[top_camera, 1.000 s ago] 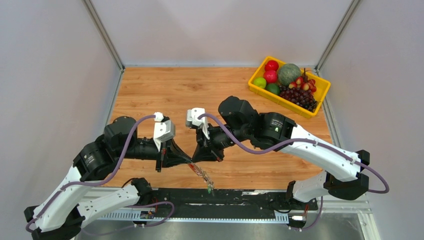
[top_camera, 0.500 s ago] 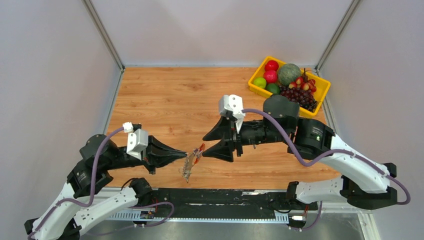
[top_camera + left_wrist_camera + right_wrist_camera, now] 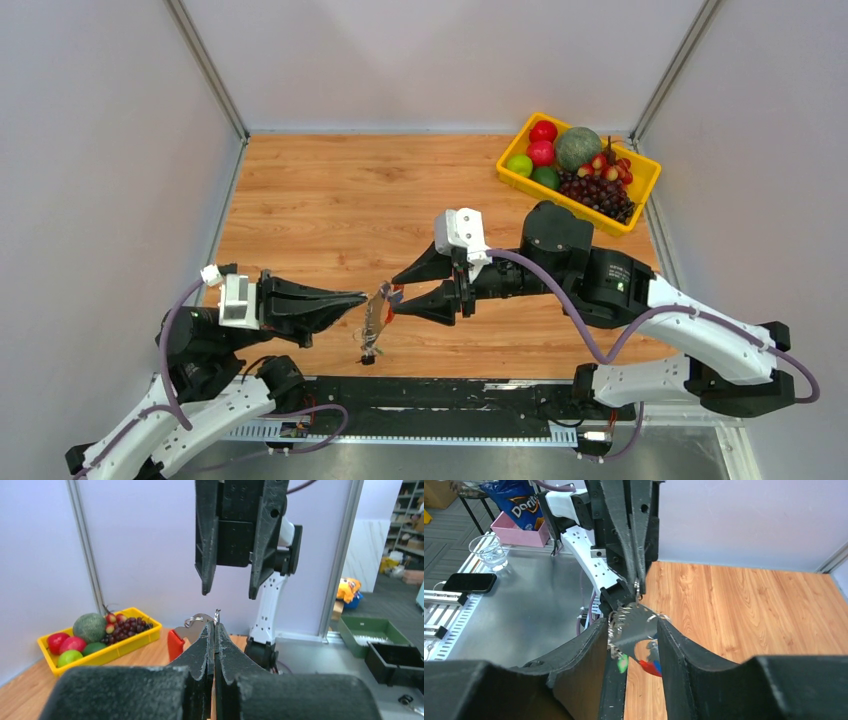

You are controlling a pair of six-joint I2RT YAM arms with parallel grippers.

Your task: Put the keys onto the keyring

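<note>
Two robot arms are pictured meeting above the near part of a wooden table [image 3: 320, 190], with the keyring [image 3: 378, 308] held in the air between them. The left gripper [image 3: 362, 297] is reached in from the left and is seen pressed fully together, its tips pinched on a thin wire loop at the top of the keyring. The grey strip is hung tilted from that loop, with its red curved part [image 3: 397, 294] turned to the right. A bunch of keys [image 3: 369, 345] is seen dangling below the strip, clear of the table top; a green head [image 3: 623, 664] and a blue one can be made out in the right wrist view.

The right gripper [image 3: 396, 296] is brought in from the right, facing the left one tip to tip. Its jaws are held apart, one above and one below the red part, and the strip is framed in the gap between its fingers [image 3: 589, 650]. Whether either finger is touching the strip cannot be told. Nothing is seen clamped in it.

A yellow tray [image 3: 585, 212] of fruit [image 3: 578, 148] is set at the far right corner of the table, well apart from both grippers.
</note>
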